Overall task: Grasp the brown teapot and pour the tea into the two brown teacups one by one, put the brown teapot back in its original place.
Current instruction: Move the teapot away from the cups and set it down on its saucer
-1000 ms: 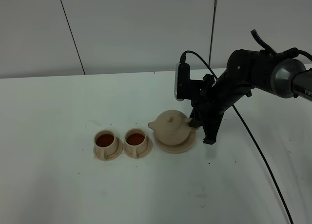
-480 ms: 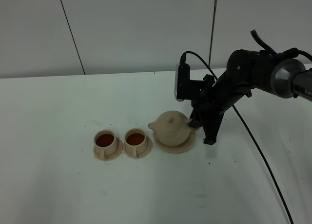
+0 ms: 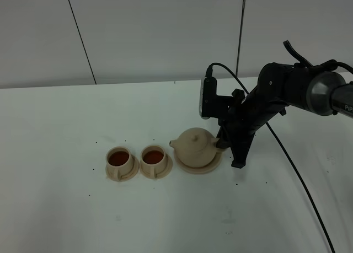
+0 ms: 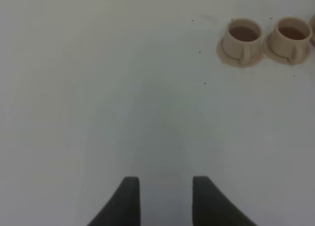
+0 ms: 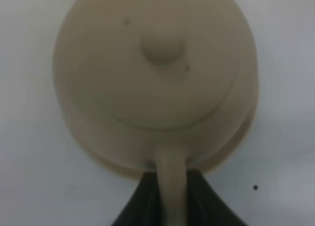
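Observation:
The brown teapot (image 3: 196,145) stands upright on its wide saucer, the original place (image 3: 213,166), with the spout toward the cups. My right gripper (image 3: 222,143) is shut on the teapot's loop handle (image 5: 171,186); in the right wrist view the teapot (image 5: 157,78) fills the frame, with dark fingers (image 5: 142,204) on either side of the handle. The two brown teacups (image 3: 119,159) (image 3: 154,157) sit on their small saucers to the left of the teapot, both holding dark tea. The left wrist view shows my left gripper (image 4: 166,184) open over bare table, far from the teacups (image 4: 242,36) (image 4: 291,36).
A black cable (image 3: 292,170) runs from the right arm across the white table toward the front right corner. A grey wall stands behind the table's far edge. Small dark specks dot the tabletop around the saucers.
The right arm and its wrist camera have shifted slightly to the right and down, and the teapot has settled a little lower on its saucer. The cups have not moved.

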Robot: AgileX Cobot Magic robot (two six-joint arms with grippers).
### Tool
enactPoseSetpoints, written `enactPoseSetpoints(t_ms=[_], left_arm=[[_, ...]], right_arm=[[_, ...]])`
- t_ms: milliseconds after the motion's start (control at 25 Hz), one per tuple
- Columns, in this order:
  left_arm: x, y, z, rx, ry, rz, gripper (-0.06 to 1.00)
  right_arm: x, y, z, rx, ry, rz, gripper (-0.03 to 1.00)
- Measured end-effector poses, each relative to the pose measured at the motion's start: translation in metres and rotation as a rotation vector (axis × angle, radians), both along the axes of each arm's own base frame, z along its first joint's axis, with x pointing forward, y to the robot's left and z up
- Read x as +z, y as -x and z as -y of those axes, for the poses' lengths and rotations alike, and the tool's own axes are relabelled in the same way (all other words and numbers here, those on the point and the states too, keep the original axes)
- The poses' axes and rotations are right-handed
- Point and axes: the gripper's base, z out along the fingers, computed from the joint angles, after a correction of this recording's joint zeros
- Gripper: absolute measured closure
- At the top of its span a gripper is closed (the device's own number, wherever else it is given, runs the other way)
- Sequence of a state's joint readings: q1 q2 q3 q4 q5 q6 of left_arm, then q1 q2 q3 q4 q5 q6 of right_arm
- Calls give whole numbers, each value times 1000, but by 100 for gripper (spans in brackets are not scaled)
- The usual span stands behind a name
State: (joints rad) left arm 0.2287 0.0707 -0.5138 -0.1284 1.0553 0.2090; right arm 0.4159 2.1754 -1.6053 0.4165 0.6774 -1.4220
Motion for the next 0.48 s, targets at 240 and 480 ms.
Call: enactPoseSetpoints(t_ms=[240, 480], left_arm=[[0, 0, 0, 0, 0, 0, 62], [0, 0, 0, 0, 0, 0, 62]], right_arm=[[0, 0, 0, -3, -7, -3, 87], [-1, 1, 0, -1, -8, -5, 87]])
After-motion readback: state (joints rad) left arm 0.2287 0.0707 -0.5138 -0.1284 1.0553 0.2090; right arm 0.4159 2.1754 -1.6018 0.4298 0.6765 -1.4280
